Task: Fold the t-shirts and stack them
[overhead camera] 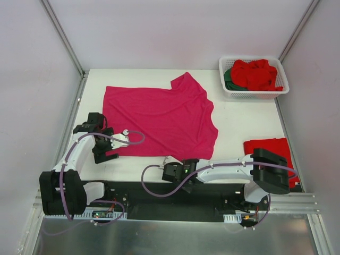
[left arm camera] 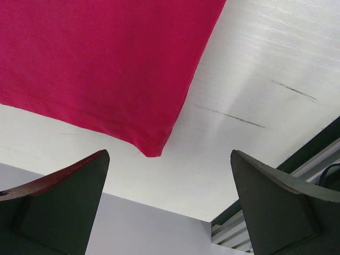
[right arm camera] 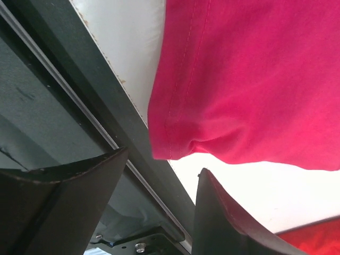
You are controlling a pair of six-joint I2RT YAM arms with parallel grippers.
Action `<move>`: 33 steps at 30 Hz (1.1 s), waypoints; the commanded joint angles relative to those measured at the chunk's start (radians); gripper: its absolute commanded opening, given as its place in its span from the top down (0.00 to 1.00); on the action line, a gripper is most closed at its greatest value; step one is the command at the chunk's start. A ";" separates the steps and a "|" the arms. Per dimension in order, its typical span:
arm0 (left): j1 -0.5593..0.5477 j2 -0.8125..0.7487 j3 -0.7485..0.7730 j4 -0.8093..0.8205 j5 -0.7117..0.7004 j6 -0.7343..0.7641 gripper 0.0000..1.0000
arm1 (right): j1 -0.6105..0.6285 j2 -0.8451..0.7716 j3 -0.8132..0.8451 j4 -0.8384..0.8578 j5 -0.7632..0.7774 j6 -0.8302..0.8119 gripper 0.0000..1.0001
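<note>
A magenta-pink t-shirt lies spread flat across the middle of the table, with one sleeve toward the far right. My left gripper hovers at its near-left corner, jaws wide open and empty. My right gripper points left along the near hem. Its jaws stand partly apart, and a puckered hem corner sits just past the fingertips, not between them. A folded red t-shirt lies at the near right, partly under my right arm. More red t-shirts and a dark green one fill the basket.
The white slotted basket stands at the far right corner. A black base rail runs along the table's near edge, right beside my right gripper. Lavender walls enclose the table on the left, right and back.
</note>
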 commanded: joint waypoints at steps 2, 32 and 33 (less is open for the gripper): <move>0.008 -0.030 -0.013 -0.022 -0.017 0.022 0.01 | -0.017 -0.029 -0.044 0.065 -0.033 0.019 0.39; 0.023 0.013 -0.064 0.017 -0.020 0.051 0.01 | -0.017 -0.004 -0.019 0.048 -0.021 -0.004 0.91; 0.032 0.015 -0.073 0.022 -0.021 0.057 0.01 | -0.020 0.000 -0.019 0.047 -0.021 -0.004 0.92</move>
